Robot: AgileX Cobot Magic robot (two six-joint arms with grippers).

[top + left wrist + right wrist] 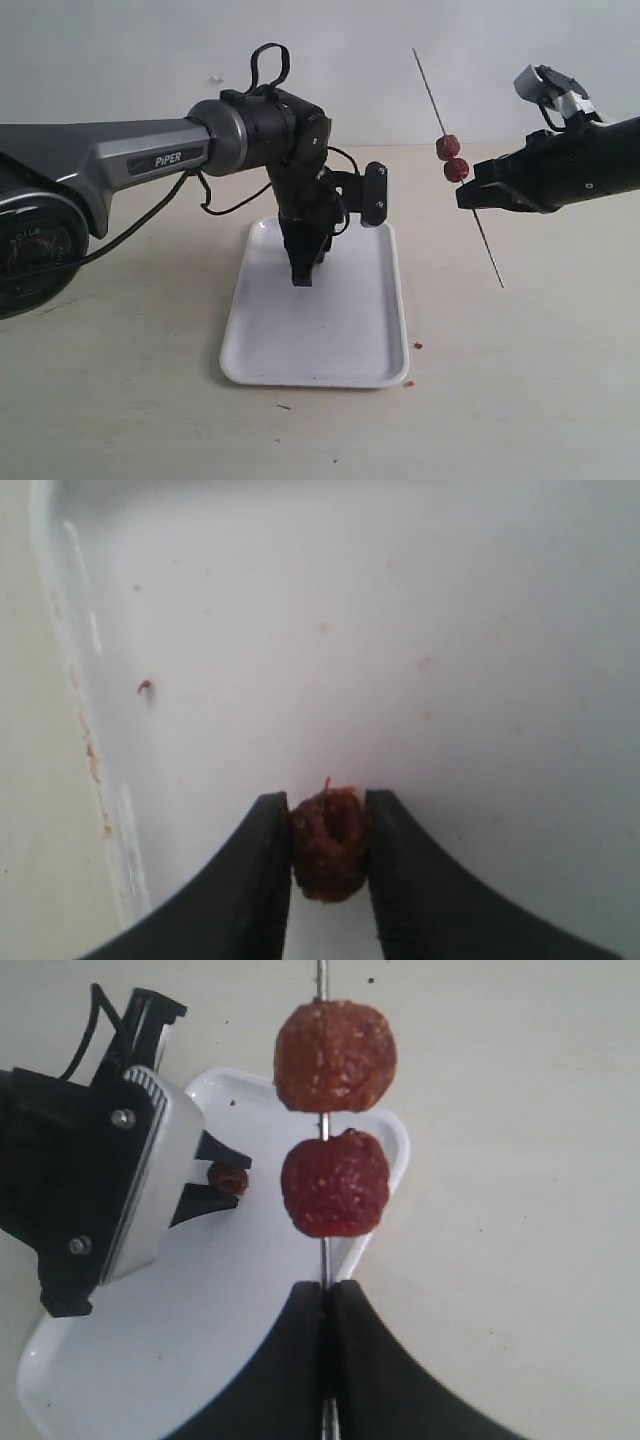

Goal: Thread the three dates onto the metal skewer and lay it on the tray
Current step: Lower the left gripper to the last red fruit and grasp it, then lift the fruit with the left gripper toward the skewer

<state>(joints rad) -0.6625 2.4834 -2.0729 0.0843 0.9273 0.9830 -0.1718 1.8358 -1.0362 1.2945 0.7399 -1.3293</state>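
Left wrist view has the left gripper (327,802) closed partway, its two black fingers pinching a small, wrinkled, dark reddish-brown date (328,845) low over the floor of the flat white rectangular tray (420,630) with its low rim. Whether the date has cleared the tray floor I cannot tell. Off the tray's right side and well above the table, the right gripper (325,1290) is clamped fully together on the thin, straight, dark grey metal skewer (322,1123). The skewer stands tilted, with two more reddish-brown dates (335,1055) threaded one just above the other close over the jaws and a long bare length rising beyond them. The step in hand looks like collecting the last date for threading. To do it well, the left arm should lift straight up off the tray and confirm the date comes with it. It should then carry the date to the skewer's free upper end and centre it on the tip. The push should run along the rod's own line, since a sideways shove would likely flex the thin rod or twist it in the grip.
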